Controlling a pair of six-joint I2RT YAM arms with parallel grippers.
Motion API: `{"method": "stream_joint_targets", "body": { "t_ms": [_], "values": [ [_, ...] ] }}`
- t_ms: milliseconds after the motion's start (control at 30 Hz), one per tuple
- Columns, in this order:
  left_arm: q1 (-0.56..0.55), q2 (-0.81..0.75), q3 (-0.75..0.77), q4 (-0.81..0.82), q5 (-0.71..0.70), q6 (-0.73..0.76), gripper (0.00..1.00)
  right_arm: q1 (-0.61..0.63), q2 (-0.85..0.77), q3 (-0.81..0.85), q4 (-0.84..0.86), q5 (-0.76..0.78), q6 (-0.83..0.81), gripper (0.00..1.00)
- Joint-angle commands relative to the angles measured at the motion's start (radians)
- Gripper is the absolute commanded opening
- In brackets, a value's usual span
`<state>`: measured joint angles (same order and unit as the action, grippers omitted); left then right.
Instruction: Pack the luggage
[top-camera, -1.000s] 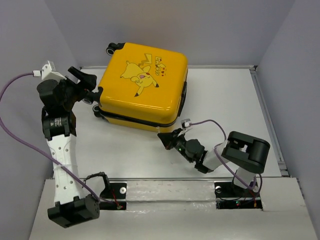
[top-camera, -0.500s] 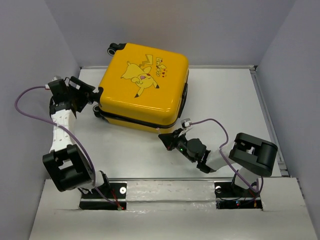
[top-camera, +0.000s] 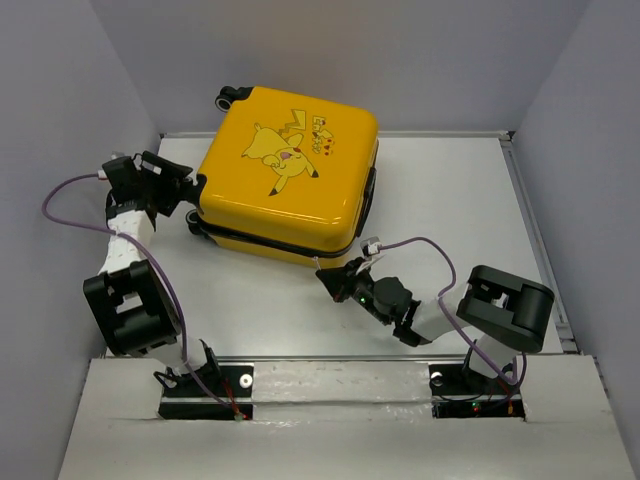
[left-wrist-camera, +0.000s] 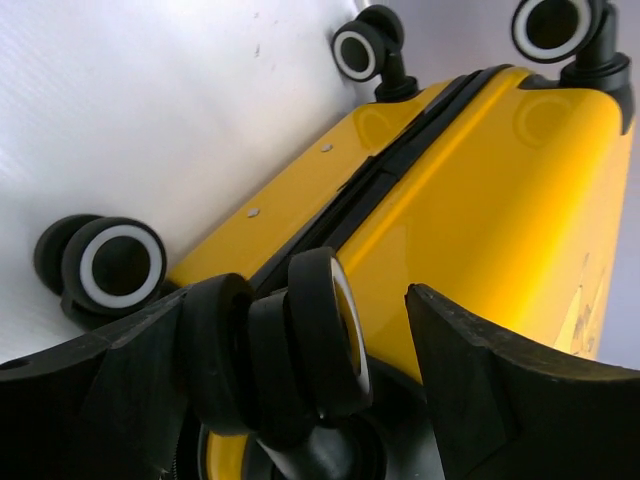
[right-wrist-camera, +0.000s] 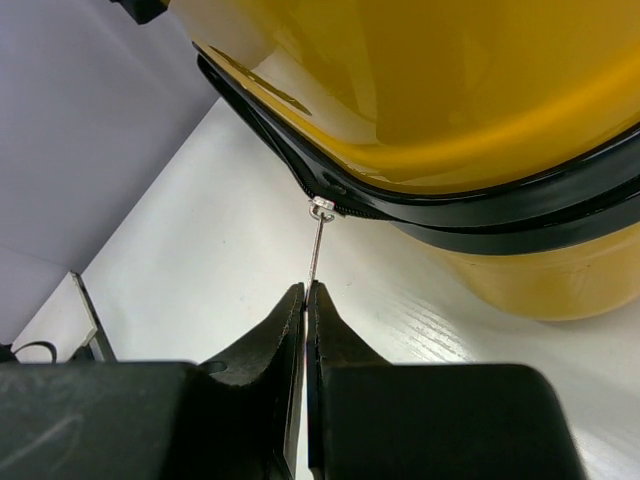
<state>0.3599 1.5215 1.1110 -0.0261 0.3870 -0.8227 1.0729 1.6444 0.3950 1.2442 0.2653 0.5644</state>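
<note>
Luggage (top-camera: 285, 200) ahead: left hand (left-wrist-camera: 300, 300) apart astride wheel (left-wrist-camera: 322, 345); right hand (right-wrist-camera: 306, 292) pinching zipper pull (right-wrist-camera: 316, 245).

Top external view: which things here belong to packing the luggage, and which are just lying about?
Job in hand: luggage, lid down; zipper pull, pinched by the shut right gripper; caster wheel, straddled by the open left gripper.
Just there: purple cables on the arms; table.

No writing can be read for certain. The lid of the luggage (top-camera: 290, 170) carries small lettering (top-camera: 322, 126) just beside its cartoon figure (top-camera: 280, 150), too blurred to make out.
</note>
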Motion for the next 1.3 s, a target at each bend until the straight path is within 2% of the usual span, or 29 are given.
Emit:
{"method": "stream_joint_targets", "body": {
  "t_ms": [0,100,200,267,300,333,367,400,433,467,500,533,567,633,733,833,1000,1067,1100,1133,1167,1267],
  "values": [
    [-0.016,-0.020,-0.023,0.175,0.058,-0.062,0.75,0.027,0.008,-0.027,0.015,-0.109,-0.004,0.07],
    [-0.027,-0.018,-0.034,0.213,0.061,-0.081,0.55,0.027,-0.009,-0.036,0.001,-0.100,-0.006,0.07],
    [-0.032,-0.021,-0.053,0.242,0.062,-0.101,0.45,0.027,-0.029,-0.047,-0.017,-0.090,-0.003,0.07],
    [-0.033,-0.030,-0.074,0.273,0.067,-0.105,0.26,0.027,-0.052,-0.053,-0.044,-0.078,0.000,0.09],
    [-0.033,-0.035,-0.082,0.290,0.066,-0.104,0.12,0.027,-0.066,-0.053,-0.067,-0.074,0.005,0.13],
    [-0.033,-0.041,-0.089,0.295,0.062,-0.101,0.06,0.027,-0.086,-0.050,-0.106,-0.066,0.006,0.19],
    [-0.033,-0.055,-0.106,0.299,0.061,-0.095,0.06,0.027,-0.134,-0.045,-0.194,-0.054,0.006,0.25],
    [-0.033,-0.066,-0.117,0.310,0.050,-0.087,0.06,0.027,-0.162,-0.035,-0.242,-0.049,0.002,0.41],
    [-0.035,-0.092,-0.132,0.321,0.046,-0.089,0.06,0.027,-0.193,-0.025,-0.299,-0.044,-0.003,0.48],
    [-0.042,-0.106,-0.173,0.331,0.038,-0.090,0.06,0.027,-0.228,-0.015,-0.437,-0.032,-0.008,0.55],
    [-0.047,-0.125,-0.198,0.356,0.023,-0.104,0.06,0.027,-0.301,0.001,-0.515,-0.015,-0.011,0.65],
    [-0.061,-0.164,-0.253,0.373,0.018,-0.111,0.06,0.027,-0.342,0.020,-0.651,0.014,-0.009,0.69],
    [-0.073,-0.184,-0.281,0.386,0.009,-0.118,0.06,0.012,-0.380,0.027,-0.710,0.012,-0.011,0.72],
    [-0.105,-0.225,-0.328,0.403,-0.022,-0.124,0.06,-0.017,-0.501,0.030,-0.799,-0.011,-0.020,0.72],
    [-0.174,-0.344,-0.443,0.416,-0.071,-0.130,0.06,-0.147,-0.656,0.028,-0.939,-0.046,-0.024,0.69],
    [-0.219,-0.435,-0.499,0.413,-0.098,-0.121,0.06,-0.253,-0.736,0.045,-1.019,-0.118,-0.057,0.67],
    [-0.257,-0.576,-0.602,0.381,-0.094,-0.116,0.06,-0.371,-0.735,0.154,-1.088,-0.199,-0.144,0.78],
    [-0.305,-0.671,-0.625,0.327,-0.120,-0.104,0.06,-0.428,-0.719,0.185,-1.103,-0.236,-0.159,0.78],
    [-0.350,-0.735,-0.640,0.295,-0.141,-0.096,0.06,-0.498,-0.700,0.217,-1.103,-0.326,-0.173,0.78],
    [-0.351,-0.768,-0.640,0.279,-0.155,-0.092,0.06,-0.533,-0.686,0.235,-1.103,-0.368,-0.176,0.78],
    [-0.416,-0.796,-0.657,0.259,-0.171,-0.089,0.06,-0.560,-0.649,0.257,-1.103,-0.424,-0.176,0.77],
    [-0.496,-0.898,-0.704,0.195,-0.209,-0.089,0.06,-0.634,-0.595,0.332,-1.108,-0.495,-0.192,0.76]
  ]
}}
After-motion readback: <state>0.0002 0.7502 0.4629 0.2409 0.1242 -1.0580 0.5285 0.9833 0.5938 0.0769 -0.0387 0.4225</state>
